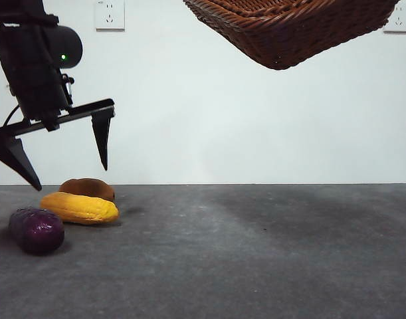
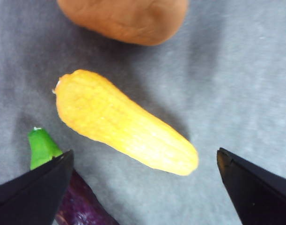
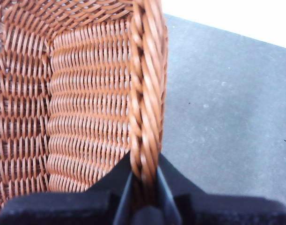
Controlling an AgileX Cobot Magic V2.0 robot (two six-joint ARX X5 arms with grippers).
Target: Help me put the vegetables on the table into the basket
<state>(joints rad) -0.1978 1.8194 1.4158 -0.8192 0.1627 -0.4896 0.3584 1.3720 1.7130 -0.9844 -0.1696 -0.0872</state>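
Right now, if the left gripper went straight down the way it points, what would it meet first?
Most likely the corn cob, which lies between the open jaws of the left gripper; the eggplant sits just beside one jaw.

Three vegetables grouped at the table's (image 1: 256, 252) left side, near its far edge. Potato (image 1: 87, 188) farthest back, corn cob (image 1: 80, 207) just in front of it, eggplant (image 1: 36, 230) nearest and leftmost, just beside the cob. Left gripper (image 1: 63, 156) above the group, off the table. Basket (image 1: 289, 26) in the air high over the table's right half, tilted, its rim between the right gripper's (image 3: 143, 187) jaws.
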